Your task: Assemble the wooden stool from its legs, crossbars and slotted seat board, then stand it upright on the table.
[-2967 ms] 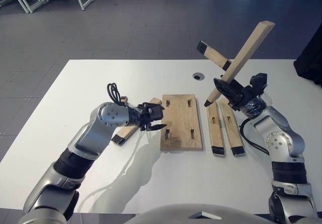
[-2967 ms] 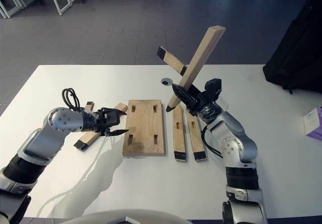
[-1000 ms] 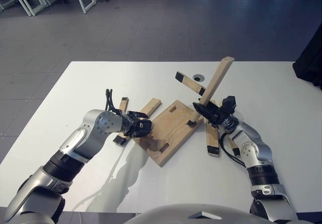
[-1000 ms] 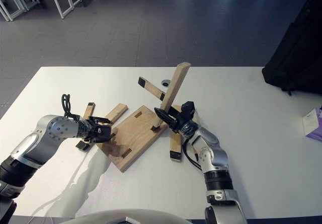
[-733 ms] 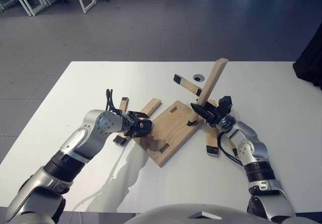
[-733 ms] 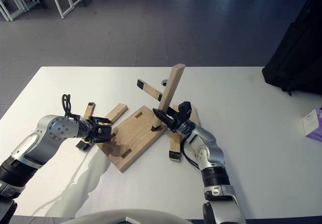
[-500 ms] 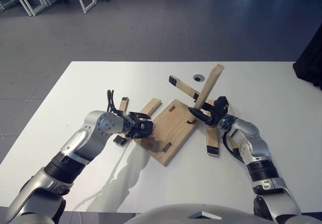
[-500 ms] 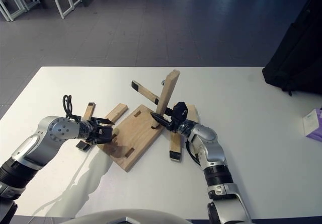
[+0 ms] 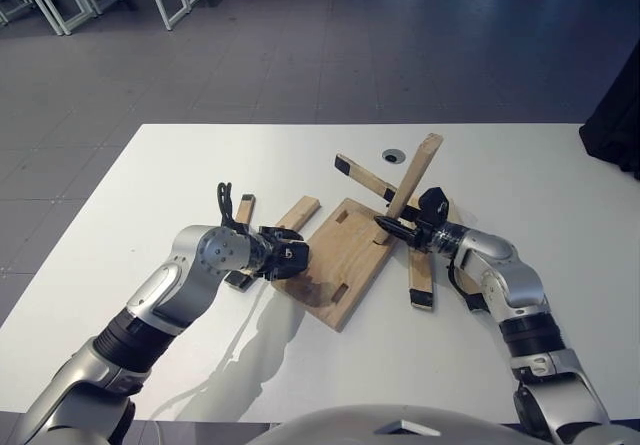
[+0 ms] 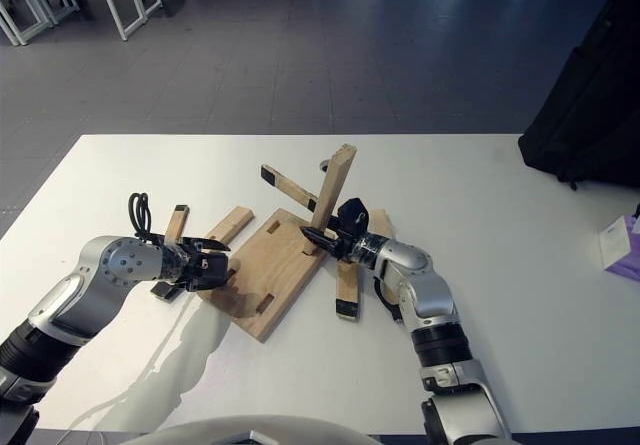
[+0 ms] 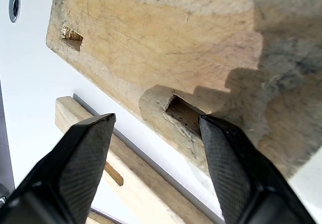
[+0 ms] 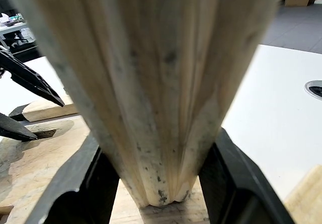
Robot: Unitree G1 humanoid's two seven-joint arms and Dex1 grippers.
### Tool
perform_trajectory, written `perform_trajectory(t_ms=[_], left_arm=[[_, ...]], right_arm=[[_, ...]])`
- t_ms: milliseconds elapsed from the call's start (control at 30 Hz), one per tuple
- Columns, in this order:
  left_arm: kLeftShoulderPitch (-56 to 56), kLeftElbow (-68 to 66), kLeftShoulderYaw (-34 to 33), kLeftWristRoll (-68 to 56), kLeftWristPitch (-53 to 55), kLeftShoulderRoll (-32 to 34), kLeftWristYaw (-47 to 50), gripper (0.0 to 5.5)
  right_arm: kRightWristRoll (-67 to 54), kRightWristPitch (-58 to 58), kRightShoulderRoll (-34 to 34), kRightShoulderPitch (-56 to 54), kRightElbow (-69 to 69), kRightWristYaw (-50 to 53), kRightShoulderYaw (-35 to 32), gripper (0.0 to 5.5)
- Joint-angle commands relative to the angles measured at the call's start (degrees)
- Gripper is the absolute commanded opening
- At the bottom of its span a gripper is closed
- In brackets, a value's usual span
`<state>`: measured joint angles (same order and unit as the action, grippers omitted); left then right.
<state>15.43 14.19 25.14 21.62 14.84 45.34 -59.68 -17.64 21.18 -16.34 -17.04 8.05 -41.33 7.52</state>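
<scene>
- Looking down: the pale slotted wooden seat board (image 9: 335, 265) lies on the white table (image 9: 150, 165), turned diagonal since earlier; the right gripper (image 9: 392, 230) has lowered a wooden leg with its black-tipped crossbar onto it.
- Left wrist: the left gripper (image 11: 156, 121) is spread apart astride the board's edge.
- Right wrist: fingers (image 12: 70, 189) clamp a leg.

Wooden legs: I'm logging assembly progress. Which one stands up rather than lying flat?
The leg in the right hand, tilted upright, end on the seat board; the others lie flat on the table.
</scene>
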Motion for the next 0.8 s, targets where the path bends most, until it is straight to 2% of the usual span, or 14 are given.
perform_trajectory(t_ms=[33, 100, 267, 500, 600, 700, 800], left_arm=[[-1.88, 1.21, 2.12, -1.15, -0.13, -1.41, -1.6, 3.08], [-2.04, 1.18, 1.98, -1.01, 0.18, -1.5, -1.3, 3.08], [-2.54, 1.15, 1.65, -0.58, 1.07, -1.68, -0.67, 3.08], [-4.76, 4.16, 0.01, -1.11, 4.24, -0.94, -0.55, 3.08], [-4.48, 3.93, -1.02, -1.16, 4.62, -0.37, -0.5, 3.08], [-3.79, 4.08, -2.29, -1.67, 5.37, -0.11, -0.32, 3.08], [-3.26, 4.08, -2.81, -1.86, 6.07, -0.25, 0.13, 3.08]], right_arm=[[0.23, 5.71, -1.2, 3.0, -1.17, 1.98, -0.63, 2.03], [-0.94, 7.07, -1.54, 3.87, -5.31, 1.35, -0.7, 2.6], [-0.99, 9.77, -3.89, 3.66, -11.77, 0.86, -1.18, 3.46], [-0.31, 13.93, -14.15, 8.79, -23.71, -1.09, -3.6, 3.46], [-1.87, 16.26, -18.26, 11.27, -27.63, -1.61, -7.4, 3.46], [-2.36, 22.94, -16.45, 2.34, -29.68, 9.65, -17.29, 3.46], [-7.46, 27.33, -7.1, -15.02, -32.07, 26.3, -27.04, 3.16]])
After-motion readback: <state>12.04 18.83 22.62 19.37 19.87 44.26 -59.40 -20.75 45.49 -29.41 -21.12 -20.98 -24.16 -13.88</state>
